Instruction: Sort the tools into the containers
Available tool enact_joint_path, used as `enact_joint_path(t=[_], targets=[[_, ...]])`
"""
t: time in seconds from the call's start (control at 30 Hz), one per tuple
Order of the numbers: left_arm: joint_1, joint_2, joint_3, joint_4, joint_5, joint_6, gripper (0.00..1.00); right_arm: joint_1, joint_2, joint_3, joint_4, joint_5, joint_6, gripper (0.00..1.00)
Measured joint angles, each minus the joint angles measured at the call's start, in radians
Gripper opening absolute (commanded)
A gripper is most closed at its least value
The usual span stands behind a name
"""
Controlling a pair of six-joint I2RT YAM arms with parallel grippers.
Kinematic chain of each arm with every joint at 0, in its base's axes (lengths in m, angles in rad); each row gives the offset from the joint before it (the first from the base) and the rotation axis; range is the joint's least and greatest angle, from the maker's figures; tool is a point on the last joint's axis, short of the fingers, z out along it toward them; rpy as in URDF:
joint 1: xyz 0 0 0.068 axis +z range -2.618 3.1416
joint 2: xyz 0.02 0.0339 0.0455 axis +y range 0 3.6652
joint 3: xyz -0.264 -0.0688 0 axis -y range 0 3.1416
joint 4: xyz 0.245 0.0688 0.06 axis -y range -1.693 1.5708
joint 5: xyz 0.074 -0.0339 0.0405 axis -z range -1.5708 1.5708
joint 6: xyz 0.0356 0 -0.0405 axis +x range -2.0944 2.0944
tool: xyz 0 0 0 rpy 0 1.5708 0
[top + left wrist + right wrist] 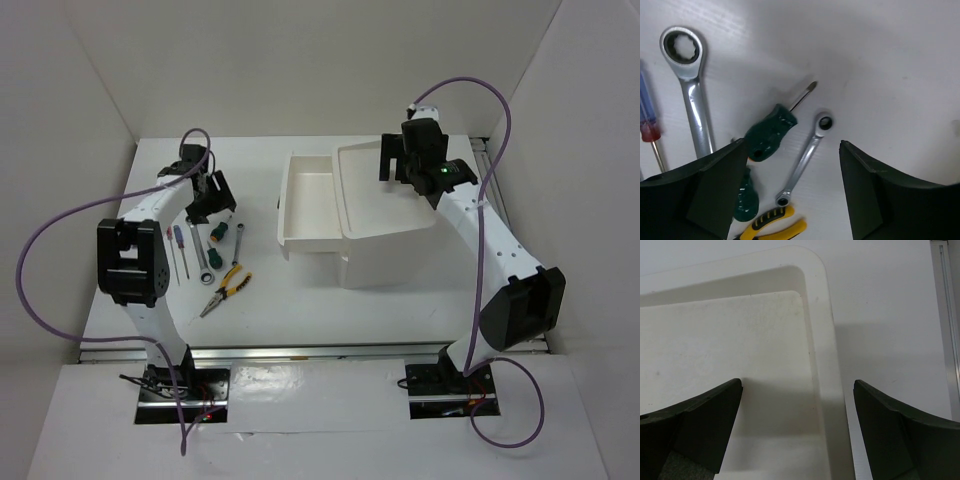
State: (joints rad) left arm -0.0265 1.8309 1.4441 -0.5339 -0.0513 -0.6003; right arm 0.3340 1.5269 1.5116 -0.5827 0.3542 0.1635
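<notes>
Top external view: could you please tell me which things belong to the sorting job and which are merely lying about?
Job: pliers, large wrench, small wrench, two green screwdrivers, thin screwdrivers, white box unit, its open drawer.
Just there: purple cables, metal rail.

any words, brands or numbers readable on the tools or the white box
No readable text in any view.
Large wrench, small wrench: no marking shows on either.
Green-handled screwdriver, pliers: no label visible.
White drawer box: blank.
</notes>
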Motion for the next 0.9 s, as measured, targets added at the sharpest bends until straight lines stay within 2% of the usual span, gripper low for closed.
enact_joint_path(t=[0.13,0.3,0.37,0.53,0.6,0.63,0.67,0.73,0.77,0.9], targets=[[0.000,0.058,-0.006,-0.082,-0.049,0.042,0.83,0.000,-0.002,-0.006,0.010,-0.007,-0.002,0.99],[0.000,0.066,-0.031,-0.095,-0.082,0.054,0.83,0.000,-0.026,-0.045,0.044,-0.023,-0.001,0.99],[0.000,0.075,-0.049,-0.097,-0.090,0.055,0.78,0.000,-0.035,-0.054,0.048,-0.029,-0.002,0.99],[0.000,0.148,-0.058,-0.095,-0.104,0.057,0.73,0.000,-0.046,-0.065,0.051,-0.043,-0.005,0.99],[0.000,0.151,-0.052,-0.084,-0.109,0.063,0.60,0.000,-0.046,-0.065,0.052,-0.046,-0.005,0.99],[0.000,0.154,-0.050,-0.085,-0.109,0.069,0.39,0.000,-0.047,-0.065,0.051,-0.048,-0.005,0.99],[0.000,0.156,-0.046,-0.087,-0.106,0.072,0.25,0.000,-0.047,-0.065,0.051,-0.048,-0.005,0.99],[0.000,0.164,-0.034,-0.085,-0.104,0.079,0.14,0.000,-0.049,-0.065,0.051,-0.048,-0.005,0.99],[0.000,0.167,-0.030,-0.085,-0.102,0.079,0.03,0.000,-0.050,-0.066,0.050,-0.048,-0.005,0.99],[-0.001,0.174,-0.016,-0.098,-0.097,0.082,0.00,0.000,-0.052,-0.066,0.046,-0.048,-0.005,0.99]])
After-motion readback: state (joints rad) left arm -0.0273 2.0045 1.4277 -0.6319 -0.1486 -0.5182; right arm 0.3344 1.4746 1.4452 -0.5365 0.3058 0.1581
